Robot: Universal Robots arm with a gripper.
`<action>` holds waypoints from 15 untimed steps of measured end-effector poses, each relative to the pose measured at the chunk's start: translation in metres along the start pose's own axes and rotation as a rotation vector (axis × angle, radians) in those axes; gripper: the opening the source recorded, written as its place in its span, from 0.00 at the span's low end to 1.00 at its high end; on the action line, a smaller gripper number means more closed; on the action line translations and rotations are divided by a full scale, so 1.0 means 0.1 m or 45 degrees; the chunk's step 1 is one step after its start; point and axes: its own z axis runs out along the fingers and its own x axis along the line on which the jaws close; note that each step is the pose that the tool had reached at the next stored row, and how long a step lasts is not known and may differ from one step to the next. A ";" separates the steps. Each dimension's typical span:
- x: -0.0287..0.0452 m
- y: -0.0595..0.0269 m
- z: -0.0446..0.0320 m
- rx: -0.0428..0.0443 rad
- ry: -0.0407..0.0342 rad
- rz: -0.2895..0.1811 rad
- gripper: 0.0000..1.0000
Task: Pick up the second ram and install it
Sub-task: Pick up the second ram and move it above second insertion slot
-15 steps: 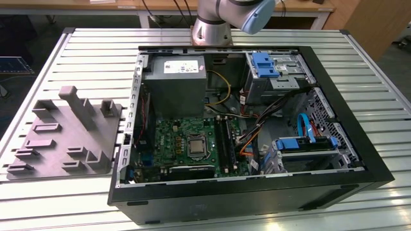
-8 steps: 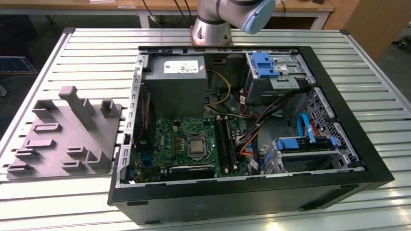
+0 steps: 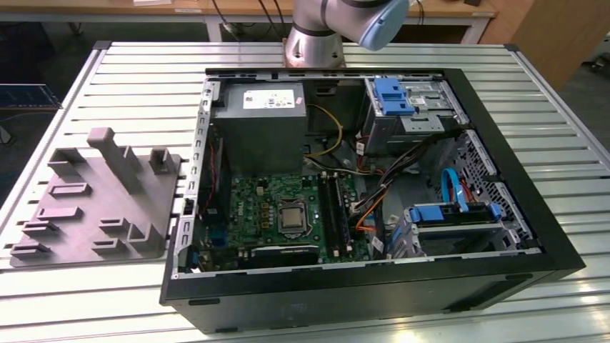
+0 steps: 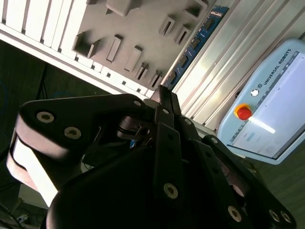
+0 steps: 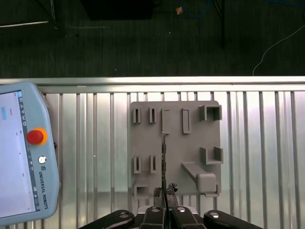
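In both wrist views my gripper (image 5: pixel 165 198) (image 4: pixel 163 93) is shut on the second ram. The second ram (image 5: pixel 164 157) appears edge-on as a thin dark line in the first wrist view. In the second wrist view the ram (image 4: pixel 193 45) is a bluish strip with black chips reaching out from the fingertips. It hangs well above the grey slotted holder block (image 5: pixel 190 138) (image 4: pixel 138 24), which lies on the table at the exterior view's left (image 3: pixel 96 200). The open computer case (image 3: pixel 496 282) holds the green motherboard (image 3: pixel 257 207), with long dark memory slots (image 3: pixel 332 207) beside the processor socket.
The ribbed metal table (image 3: pixel 124 86) carries the case and block. A pale teach pendant (image 5: pixel 19 152) (image 4: pixel 271 109) with a red button lies beside the block. Inside the case are a grey power supply (image 3: pixel 259 121), blue-tabbed drive cages (image 3: pixel 396 96) and loose cables (image 3: pixel 381 179). The arm's base (image 3: pixel 315 39) stands behind the case.
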 end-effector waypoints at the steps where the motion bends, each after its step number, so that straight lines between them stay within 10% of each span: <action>1: -0.001 -0.013 0.000 0.000 -0.0001 0.000 0.12; 15: -0.007 -0.229 -0.008 0.000 0.0000 0.000 0.12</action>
